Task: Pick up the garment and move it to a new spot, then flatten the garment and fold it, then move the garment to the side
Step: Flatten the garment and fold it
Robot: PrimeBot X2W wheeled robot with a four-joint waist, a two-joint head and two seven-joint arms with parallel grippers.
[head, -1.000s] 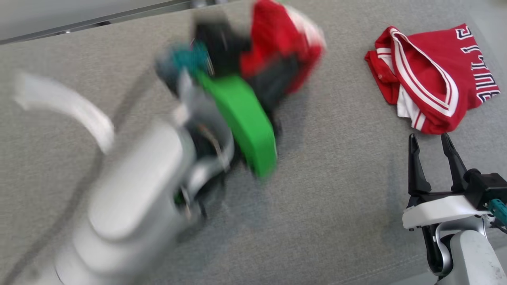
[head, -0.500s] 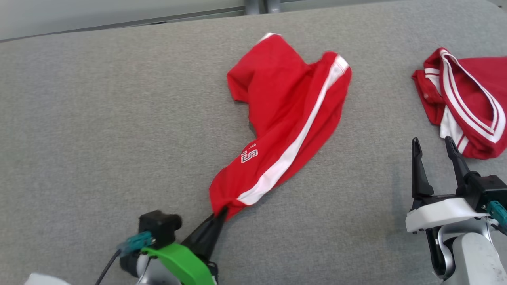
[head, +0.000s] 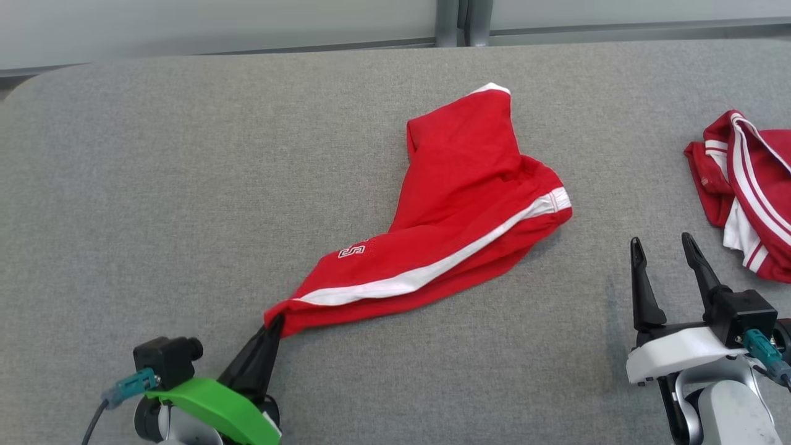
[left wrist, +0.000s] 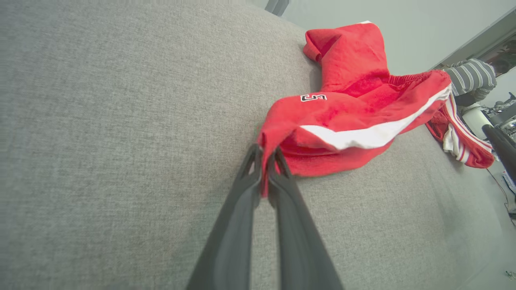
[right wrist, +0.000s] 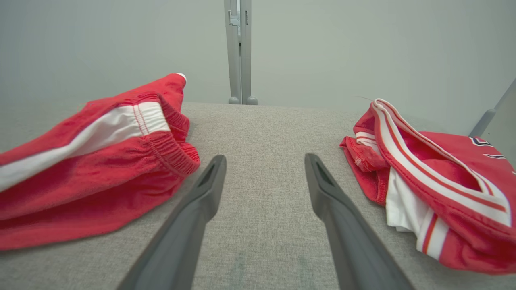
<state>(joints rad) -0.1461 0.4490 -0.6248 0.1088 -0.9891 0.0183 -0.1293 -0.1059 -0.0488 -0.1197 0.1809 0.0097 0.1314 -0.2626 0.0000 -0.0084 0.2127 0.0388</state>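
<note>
At the lower left of the head view, the jaws of the left gripper point(head: 274, 322) are pinched together on a corner of the red fabric shorts with a white side stripe point(head: 460, 185). The shorts stretch from there up to the middle of the grey cloth-covered table point(head: 154, 185), and their small white lettering shows a readable letter S. At the lower right, the right gripper point(head: 661, 242) has its jaws apart and empty. Near it, a crumpled red-and-white jersey point(head: 741, 191) is cut off by the right edge.
</note>
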